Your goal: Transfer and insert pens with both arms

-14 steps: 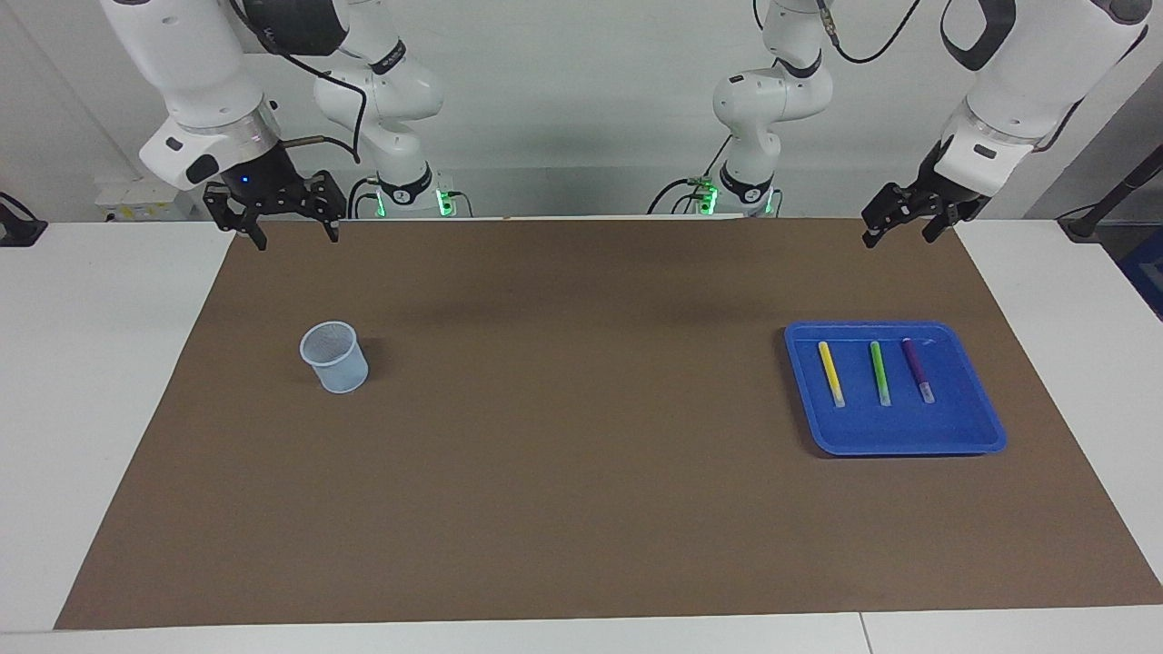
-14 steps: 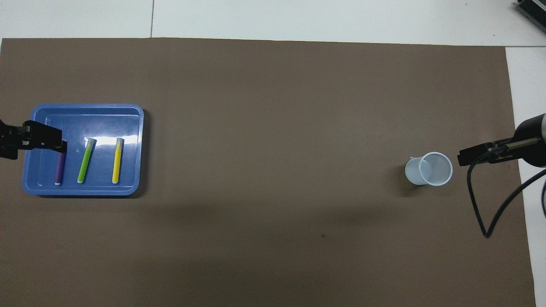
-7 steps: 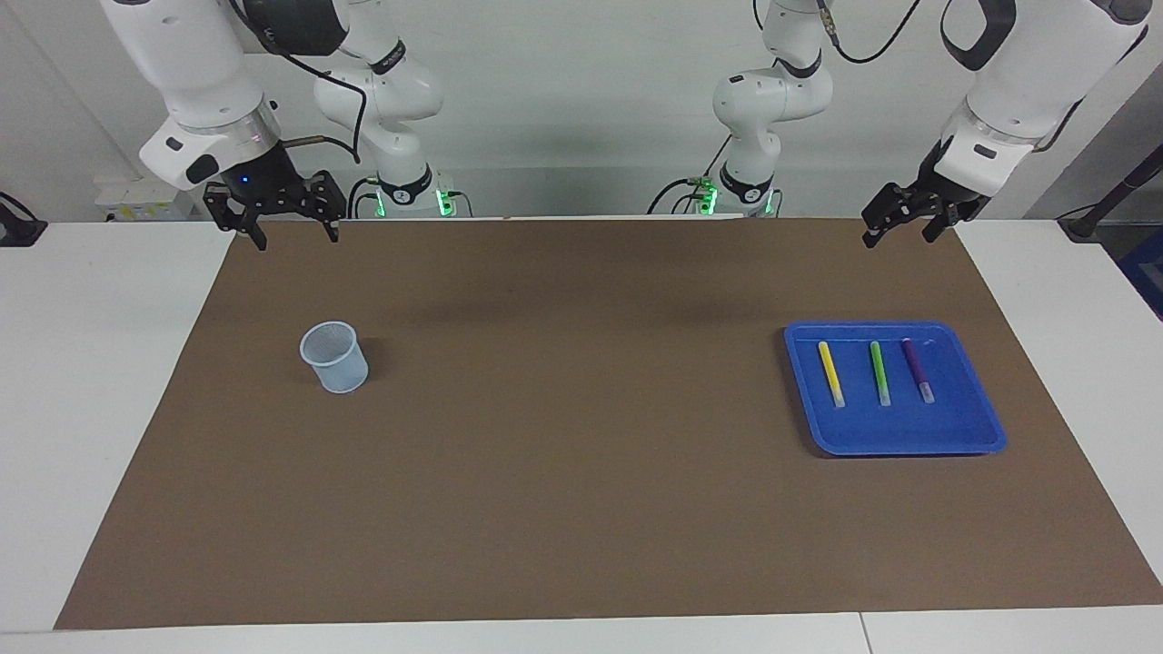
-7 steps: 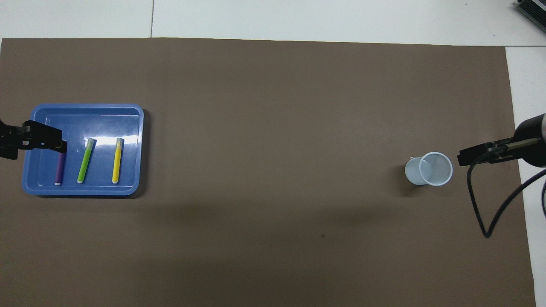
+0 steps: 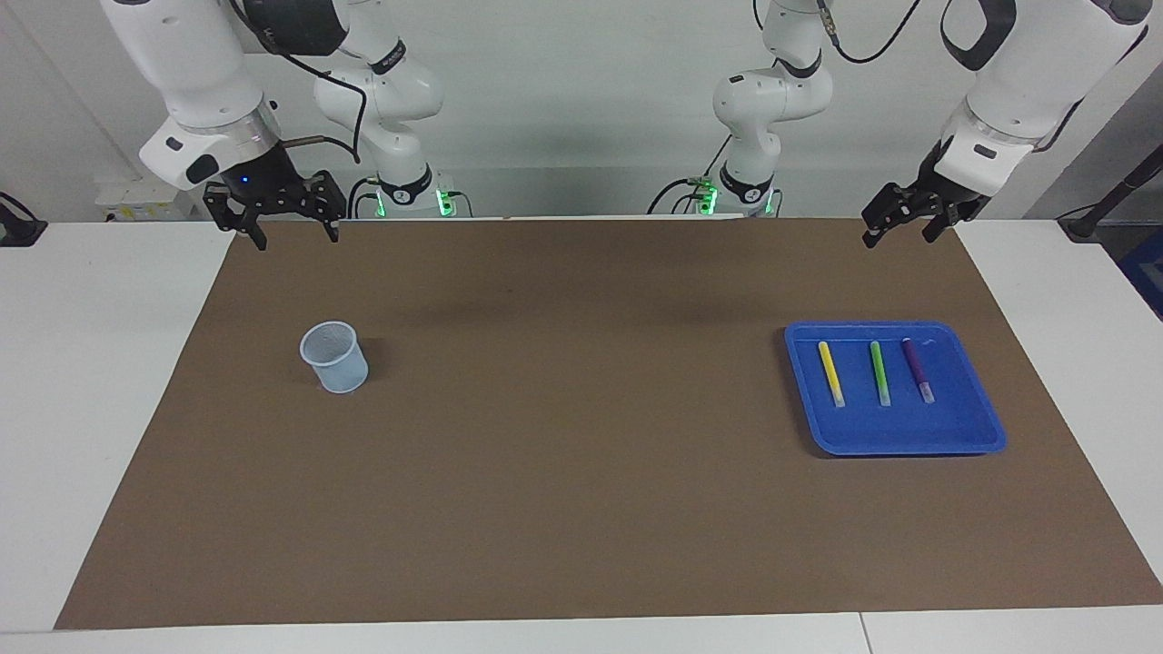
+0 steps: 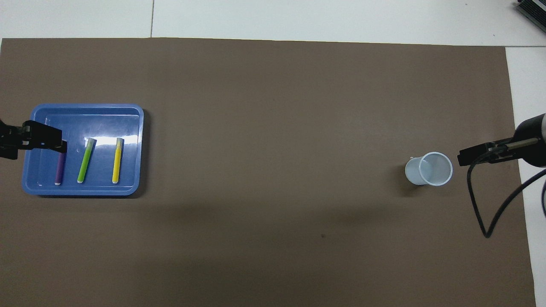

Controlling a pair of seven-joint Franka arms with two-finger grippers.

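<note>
Three pens lie side by side in a blue tray (image 5: 963,429) toward the left arm's end of the table: yellow (image 5: 830,373), green (image 5: 879,373) and purple (image 5: 917,370). Their pale cap ends point away from the robots. My left gripper (image 5: 899,237) hangs open and empty, up in the air over the tray. In the overhead view it covers one end of the purple pen (image 6: 59,170). My right gripper (image 5: 298,239) hangs open and empty over the mat at the right arm's end.
A pale translucent cup (image 5: 335,357) stands upright on the brown mat (image 5: 581,472) toward the right arm's end. Two smaller white arm bases with green lights (image 5: 404,195) stand at the robots' edge. A black cable (image 6: 482,204) loops beside the cup in the overhead view.
</note>
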